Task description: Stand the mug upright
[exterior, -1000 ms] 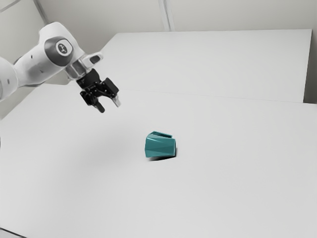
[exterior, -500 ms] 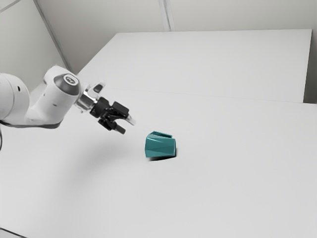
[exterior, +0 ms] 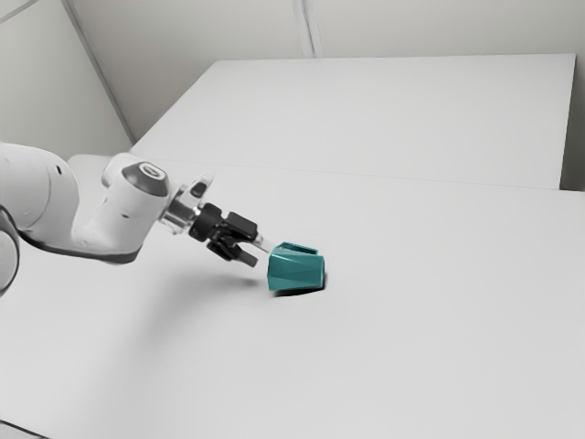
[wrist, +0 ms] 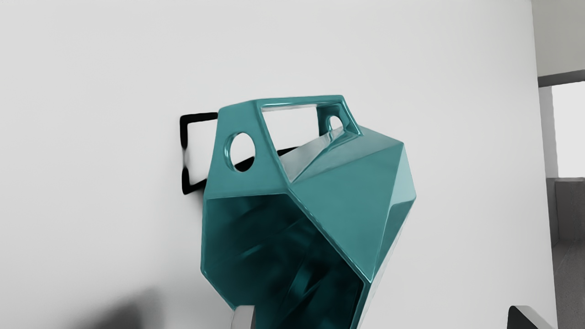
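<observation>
Mug [wrist: 340, 196] bares its hollow mouth to the wrist view, pincer [exterior: 259, 253] wide open, holding nothing.

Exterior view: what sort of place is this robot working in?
Probably a bare test room or lab, rendered in simulation. The broad, plain white table, the pale walls and the robot arm reaching toward a lone teal mug suggest it.

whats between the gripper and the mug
Nothing: both the exterior and wrist views show no object between the open gripper and the mug, with one fingertip close to its rim.
</observation>
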`<state>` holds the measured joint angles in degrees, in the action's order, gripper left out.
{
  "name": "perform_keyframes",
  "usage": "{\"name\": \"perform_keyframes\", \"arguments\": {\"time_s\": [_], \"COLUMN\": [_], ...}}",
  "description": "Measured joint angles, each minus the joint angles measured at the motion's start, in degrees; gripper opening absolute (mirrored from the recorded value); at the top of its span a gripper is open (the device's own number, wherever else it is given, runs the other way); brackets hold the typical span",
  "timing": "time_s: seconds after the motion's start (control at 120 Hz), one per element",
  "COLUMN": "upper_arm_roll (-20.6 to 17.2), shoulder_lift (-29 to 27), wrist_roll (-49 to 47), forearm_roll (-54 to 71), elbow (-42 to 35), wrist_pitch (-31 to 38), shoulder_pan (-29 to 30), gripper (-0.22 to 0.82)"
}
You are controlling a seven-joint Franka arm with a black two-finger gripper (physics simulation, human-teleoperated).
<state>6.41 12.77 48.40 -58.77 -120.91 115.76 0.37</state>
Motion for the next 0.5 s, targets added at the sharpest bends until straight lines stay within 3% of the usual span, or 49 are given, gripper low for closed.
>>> {"name": "perform_keyframes", "arguments": {"time_s": [0.117, 0.3, 0.5], "upper_arm_roll": [-0.54, -0.92, -1.02], "shoulder_lift": [0.20, 1.23, 3.05], "wrist_roll": [0.69, 1.44, 2.05], "forearm_roll": [-2.80, -6.65, -9.91], "elbow": [-0.02, -0.12, -0.41], "wrist_pitch": [0.04, -0.70, -2.38], "shoulder_pan": [-0.01, -0.02, -0.01], "gripper": [0.60, 0.43, 0.35]}}
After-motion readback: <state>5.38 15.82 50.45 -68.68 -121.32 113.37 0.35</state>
